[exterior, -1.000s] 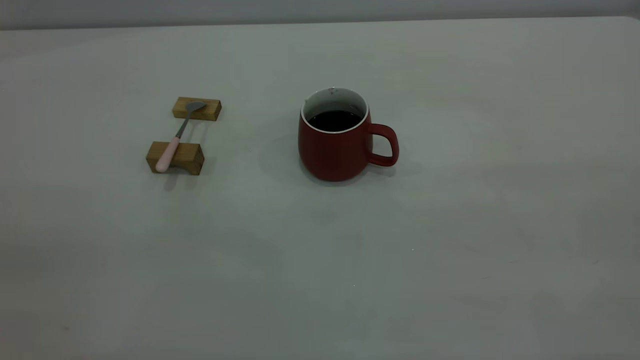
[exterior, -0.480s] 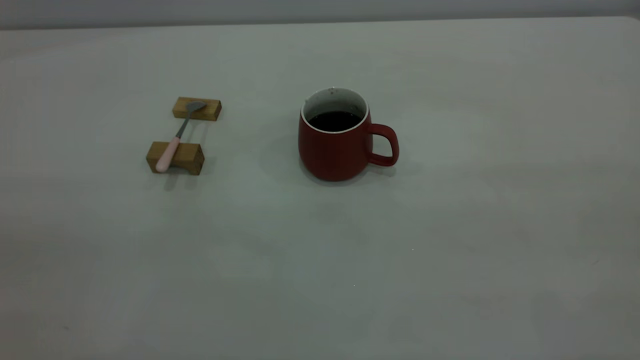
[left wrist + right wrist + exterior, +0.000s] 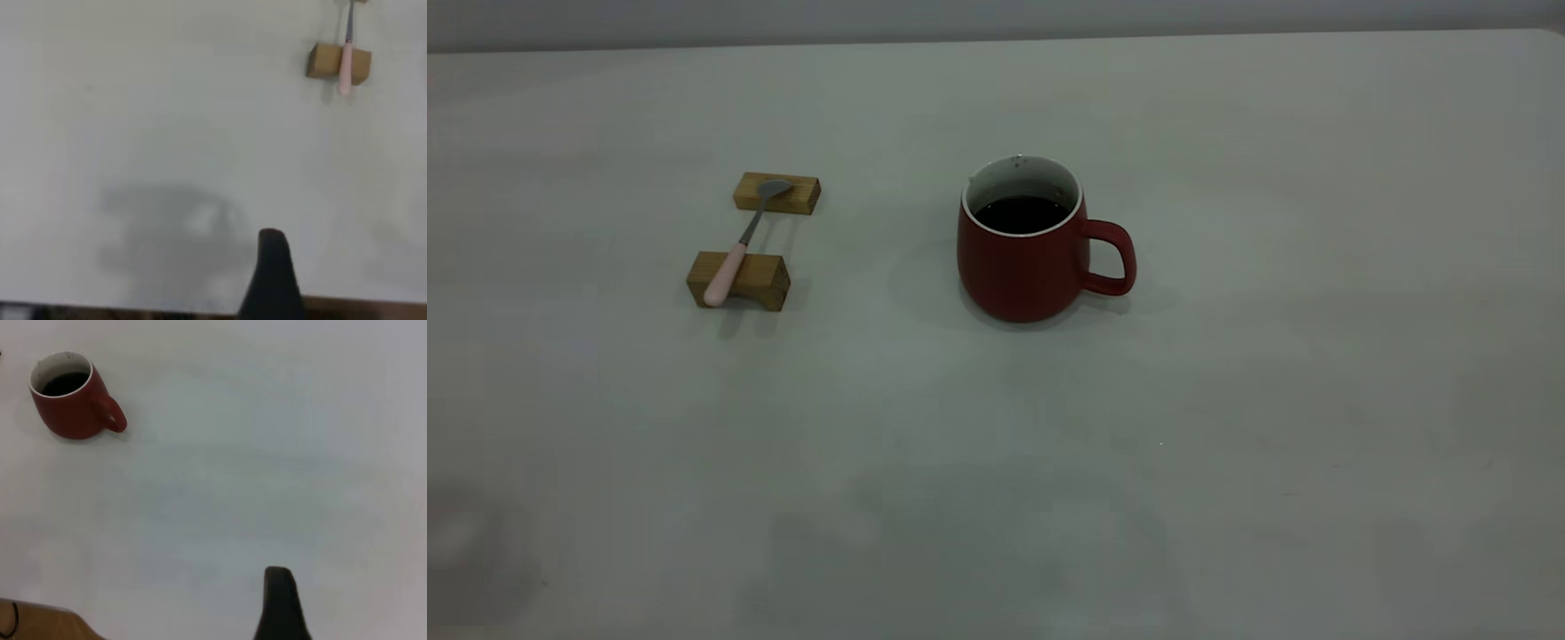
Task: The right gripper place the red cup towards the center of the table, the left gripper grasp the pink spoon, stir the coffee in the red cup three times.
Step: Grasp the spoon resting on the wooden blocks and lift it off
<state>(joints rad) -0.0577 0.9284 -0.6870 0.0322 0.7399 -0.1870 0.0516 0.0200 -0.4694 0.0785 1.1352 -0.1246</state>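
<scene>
The red cup stood upright mid-surface, coffee inside, handle rightward. The pink spoon bridged two wooden blocks at left (untouched). Both grippers' finger state: cannot tell.

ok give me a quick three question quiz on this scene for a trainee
1. True or false: the pink spoon lies inside the red cup.
2. What supports the spoon? A) two wooden blocks B) a saucer C) the bare table
3. Fill in: the cup's handle points toward the ____ arm's side in the exterior view.

Key: 1 false; 2 A; 3 right. Only one finger of each gripper shows in its wrist view.
</scene>
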